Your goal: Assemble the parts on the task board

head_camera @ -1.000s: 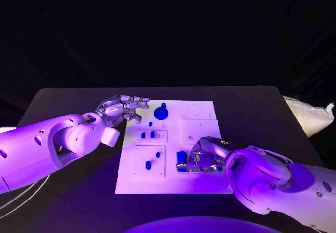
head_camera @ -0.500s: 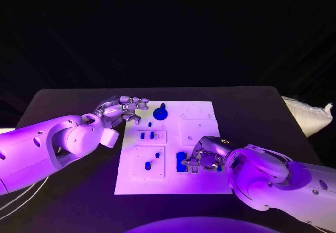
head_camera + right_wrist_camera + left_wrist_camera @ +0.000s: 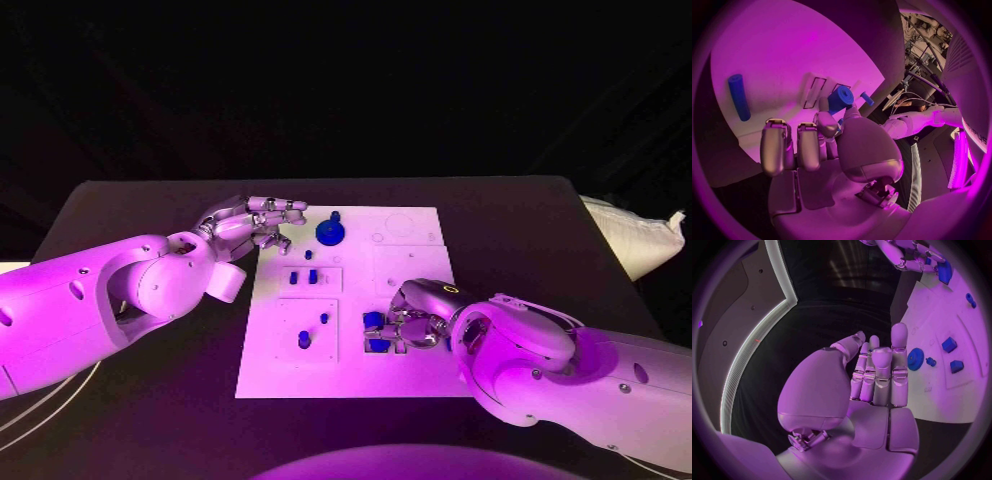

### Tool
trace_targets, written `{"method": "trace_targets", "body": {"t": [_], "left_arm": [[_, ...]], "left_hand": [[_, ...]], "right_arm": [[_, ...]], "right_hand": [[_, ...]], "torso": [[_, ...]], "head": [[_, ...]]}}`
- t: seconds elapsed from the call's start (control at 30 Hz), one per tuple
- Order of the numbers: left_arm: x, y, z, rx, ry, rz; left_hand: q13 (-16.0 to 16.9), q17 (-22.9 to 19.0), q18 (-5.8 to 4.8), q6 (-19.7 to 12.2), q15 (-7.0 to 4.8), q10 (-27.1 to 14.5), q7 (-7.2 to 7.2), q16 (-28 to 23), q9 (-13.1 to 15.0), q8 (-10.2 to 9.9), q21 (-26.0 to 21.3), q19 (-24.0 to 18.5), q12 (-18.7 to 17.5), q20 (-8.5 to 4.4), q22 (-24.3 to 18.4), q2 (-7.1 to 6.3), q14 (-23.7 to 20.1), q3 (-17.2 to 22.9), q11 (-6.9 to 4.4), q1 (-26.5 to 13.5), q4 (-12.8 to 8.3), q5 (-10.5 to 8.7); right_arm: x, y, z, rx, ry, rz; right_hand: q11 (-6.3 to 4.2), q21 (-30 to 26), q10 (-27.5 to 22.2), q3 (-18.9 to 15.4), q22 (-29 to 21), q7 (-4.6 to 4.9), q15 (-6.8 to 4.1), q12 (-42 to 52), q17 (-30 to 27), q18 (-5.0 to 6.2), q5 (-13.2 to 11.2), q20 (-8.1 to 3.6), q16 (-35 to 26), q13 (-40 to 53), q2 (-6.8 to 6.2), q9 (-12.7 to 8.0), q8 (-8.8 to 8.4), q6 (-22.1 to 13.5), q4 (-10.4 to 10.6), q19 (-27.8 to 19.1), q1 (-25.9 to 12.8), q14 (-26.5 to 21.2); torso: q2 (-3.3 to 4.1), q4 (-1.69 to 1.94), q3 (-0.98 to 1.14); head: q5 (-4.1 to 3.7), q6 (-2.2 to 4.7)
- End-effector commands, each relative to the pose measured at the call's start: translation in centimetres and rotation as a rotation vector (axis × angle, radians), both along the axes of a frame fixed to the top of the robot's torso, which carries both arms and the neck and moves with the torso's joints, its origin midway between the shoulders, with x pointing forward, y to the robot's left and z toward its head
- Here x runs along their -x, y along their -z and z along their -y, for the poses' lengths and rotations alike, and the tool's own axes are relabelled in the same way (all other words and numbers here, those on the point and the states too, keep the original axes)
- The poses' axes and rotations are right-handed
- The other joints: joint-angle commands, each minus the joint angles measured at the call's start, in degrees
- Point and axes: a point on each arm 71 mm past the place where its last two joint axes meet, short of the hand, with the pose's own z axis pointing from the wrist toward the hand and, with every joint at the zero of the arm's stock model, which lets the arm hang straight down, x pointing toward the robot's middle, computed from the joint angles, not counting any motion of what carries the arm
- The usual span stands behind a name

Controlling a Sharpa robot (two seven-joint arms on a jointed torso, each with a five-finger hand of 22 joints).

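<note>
Your trouble spot is the blue block (image 3: 375,321) near the board's front edge, just right of its middle: the right hand (image 3: 411,322) has its fingers curled down around it, and the right wrist view shows the same blue block (image 3: 841,98) pinched at the fingertips over a row of narrow slots. If that block goes down tilted or off its slot, it will likely jam or skid across the white board (image 3: 418,262), and the pinch looks shallow enough that it could twist out. A second blue piece (image 3: 381,345) sits just in front of the fingers, so a sideways nudge could knock it away. Farther off, your left hand (image 3: 257,222) hovers at the board's far left corner, fingers loosely curled and holding nothing, close beside the blue round piece (image 3: 332,234). Drift there could bump it or the small pegs (image 3: 302,278) behind the board's middle.
</note>
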Motion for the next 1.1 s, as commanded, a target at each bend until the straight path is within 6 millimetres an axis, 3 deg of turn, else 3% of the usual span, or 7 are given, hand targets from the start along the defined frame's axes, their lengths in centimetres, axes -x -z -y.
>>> {"method": "trace_targets", "body": {"t": [0.03, 0.23, 0.6, 0.77, 1.1], "left_arm": [[0.09, -0.07, 0.26, 0.009, 0.023, 0.003], [0.07, -0.06, 0.24, 0.009, 0.024, 0.003], [0.14, 0.02, 0.46, 0.007, 0.033, -0.006], [0.11, 0.08, 0.4, 0.006, 0.032, -0.007], [0.08, 0.12, 0.33, 0.004, 0.031, -0.009]], "left_hand": [[0.06, -0.05, 0.67, -0.3, 0.15, -0.4, -0.08, -0.19, -0.02, -0.07, -0.26, -0.39, 0.2, -0.06, -0.08, 0.44, -0.4, -0.31, 0.19, -0.02, -0.06, 0.11], [0.06, -0.05, 0.67, -0.3, 0.15, -0.4, -0.08, -0.19, -0.02, -0.07, -0.26, -0.39, 0.2, -0.06, -0.08, 0.44, -0.4, -0.31, 0.19, -0.02, -0.06, 0.11], [0.1, -0.03, 0.69, -0.3, 0.16, -0.49, -0.07, -0.16, -0.01, -0.03, -0.4, -0.44, 0.28, -0.05, -0.16, 0.55, -0.44, -0.36, 0.2, 0.0, -0.03, 0.12], [0.1, -0.03, 0.69, -0.3, 0.16, -0.49, -0.07, -0.16, -0.01, -0.03, -0.4, -0.44, 0.28, -0.05, -0.16, 0.55, -0.44, -0.36, 0.2, 0.0, -0.03, 0.12], [0.1, -0.03, 0.69, -0.3, 0.16, -0.49, -0.07, -0.16, -0.01, -0.03, -0.4, -0.44, 0.28, -0.05, -0.16, 0.55, -0.44, -0.36, 0.2, 0.0, -0.03, 0.12]], "right_arm": [[0.29, 0.53, 0.07, 0.019, 0.001, -0.002], [0.42, -0.13, -0.01, -0.066, 0.04, 0.052], [0.75, -0.36, 0.44, -0.09, 0.061, 0.034], [1.05, -0.36, 0.81, -0.075, 0.056, -0.001], [1.21, -0.26, 0.72, -0.066, 0.045, -0.03]], "right_hand": [[-0.13, 0.26, 0.2, 0.05, 1.18, -0.37, -0.55, 0.33, 1.02, -0.99, 0.12, -0.13, 0.23, 0.13, -0.02, -0.03, -0.17, -0.02, -0.32, 0.33, 1.23, 3.43], [-0.2, 0.79, 0.74, -2.33, 2.07, -0.48, -0.6, 1.05, 1.9, -1.2, -0.37, -0.16, 0.84, 0.89, -0.23, 0.14, -0.07, 0.36, 1.89, 0.93, -1.26, 3.63], [-0.26, 0.87, 0.83, -4.13, 2.2, -0.55, -0.66, 0.88, 1.95, -1.22, -1.02, -0.22, 0.86, 0.97, 0.55, 0.25, -0.05, 0.47, 2.09, 1.0, -3.96, 3.63], [-0.26, 0.77, 0.73, -4.15, 2.08, -0.55, -0.66, 0.56, 1.88, -1.18, -0.04, -0.24, 0.77, 0.93, 0.75, 0.31, -0.15, 0.34, 1.4, 0.87, -1.73, 3.58], [-0.27, 0.8, 0.86, -4.02, 2.21, -0.52, -0.66, 0.58, 2.09, -1.2, -0.26, -0.23, 0.86, 1.26, 0.46, 0.45, -0.2, 0.39, -0.35, 0.9, 3.12, 3.61]], "torso": [[-0.03, -0.1, 0.03], [-0.02, -0.03, 0.09], [-0.07, 0.04, 0.01], [-0.05, -0.06, 0.02], [0.01, 0.12, -0.02]], "head": [[-0.01, 0.01], [-0.12, 0.16], [-0.18, 0.27], [-0.1, 0.29], [-0.16, 0.21]]}}
